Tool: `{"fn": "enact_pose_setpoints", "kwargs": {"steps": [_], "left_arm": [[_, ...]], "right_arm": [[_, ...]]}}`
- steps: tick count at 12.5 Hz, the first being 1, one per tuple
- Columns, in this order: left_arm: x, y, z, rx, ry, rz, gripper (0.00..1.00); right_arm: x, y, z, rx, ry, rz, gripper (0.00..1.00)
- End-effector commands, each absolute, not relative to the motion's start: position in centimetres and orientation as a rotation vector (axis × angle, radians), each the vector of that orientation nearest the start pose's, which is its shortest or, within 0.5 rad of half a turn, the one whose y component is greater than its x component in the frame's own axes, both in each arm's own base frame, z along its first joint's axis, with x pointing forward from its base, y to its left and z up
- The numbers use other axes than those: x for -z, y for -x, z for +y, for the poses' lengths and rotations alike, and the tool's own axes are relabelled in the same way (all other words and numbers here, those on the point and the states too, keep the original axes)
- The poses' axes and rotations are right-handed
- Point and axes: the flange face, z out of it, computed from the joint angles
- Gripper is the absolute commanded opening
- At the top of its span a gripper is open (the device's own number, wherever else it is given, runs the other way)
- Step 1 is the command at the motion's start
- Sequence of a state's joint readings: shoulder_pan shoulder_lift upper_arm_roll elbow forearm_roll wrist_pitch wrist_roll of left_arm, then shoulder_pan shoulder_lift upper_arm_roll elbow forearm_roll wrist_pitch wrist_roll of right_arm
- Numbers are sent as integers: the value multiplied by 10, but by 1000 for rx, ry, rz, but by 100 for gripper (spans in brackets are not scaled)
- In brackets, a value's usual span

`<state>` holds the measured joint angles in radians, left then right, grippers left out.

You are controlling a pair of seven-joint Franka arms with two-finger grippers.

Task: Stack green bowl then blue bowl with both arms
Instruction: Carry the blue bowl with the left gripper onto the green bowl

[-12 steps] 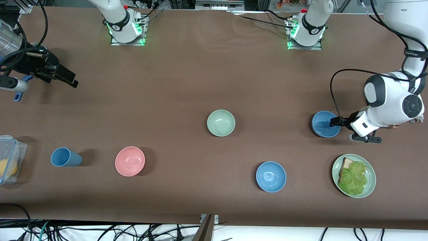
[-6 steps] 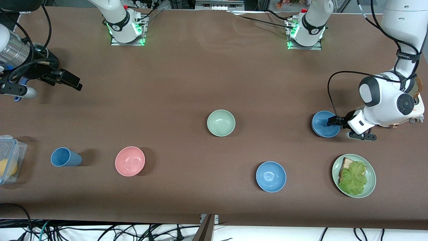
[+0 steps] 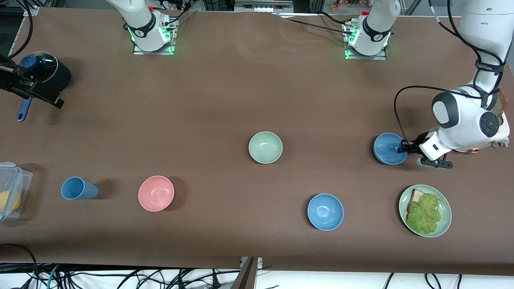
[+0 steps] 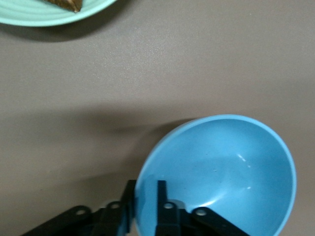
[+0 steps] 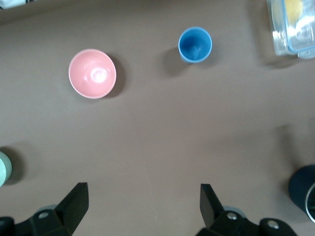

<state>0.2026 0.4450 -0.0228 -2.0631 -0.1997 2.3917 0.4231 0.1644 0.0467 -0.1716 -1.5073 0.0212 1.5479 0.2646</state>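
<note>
The green bowl (image 3: pixel 265 147) sits upright and empty mid-table; its edge shows in the right wrist view (image 5: pixel 2 168). The dusky blue bowl (image 3: pixel 388 149) is at the left arm's end of the table and also shows in the left wrist view (image 4: pixel 221 172). My left gripper (image 3: pixel 402 147) is closing on its rim (image 4: pixel 145 196), with one finger inside and one outside. The bowl is still on the table. My right gripper (image 3: pixel 54 100) is open and empty (image 5: pixel 142 199) over bare table at the right arm's end.
A brighter blue bowl (image 3: pixel 325 211) and a green plate with lettuce and bread (image 3: pixel 443 224) lie nearer the camera. A pink bowl (image 3: pixel 156 193), a blue cup (image 3: pixel 78 188) and a clear container (image 3: pixel 10 190) are toward the right arm's end. A black pot (image 3: pixel 54 74) is beside the right gripper.
The right gripper has drawn back toward the right arm's end of the table, uncovering the black pot. The left gripper stays at the blue bowl's rim, and the bowl has shifted slightly.
</note>
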Motion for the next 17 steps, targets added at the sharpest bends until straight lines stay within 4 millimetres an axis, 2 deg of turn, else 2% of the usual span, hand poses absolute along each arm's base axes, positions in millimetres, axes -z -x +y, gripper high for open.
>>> {"fn": "enact_pose_setpoints", "kwargs": {"steps": [1,3,4,6,8,12,14,15,17], "left_arm": [[-215,-576,105,-72,3321,170,0],[-240,-594,95,-59,3334,193,0],[-254,-607,73,-51,3344,246,0],[-279,-628,9,-28,3335,346,0],[-291,-636,-71,-21,3335,343,0],[-309,-628,-241,-41,3378,18,0],[-301,-605,-321,-91,3371,-80,0],[-295,-599,-349,-103,3367,-125,0],[-281,-585,-387,-128,3355,-133,0]], "right_arm": [[-631,-566,5,-25,3105,413,100],[-631,-566,5,-25,3106,416,100],[-632,-566,5,-20,3104,418,100],[-631,-567,1,-13,3100,429,100],[-631,-567,1,-11,3100,427,100],[-629,-569,5,-18,3101,420,100],[-630,-568,7,-16,3103,413,100],[-629,-569,6,-16,3101,415,100],[-628,-569,6,-18,3102,415,100]]}}
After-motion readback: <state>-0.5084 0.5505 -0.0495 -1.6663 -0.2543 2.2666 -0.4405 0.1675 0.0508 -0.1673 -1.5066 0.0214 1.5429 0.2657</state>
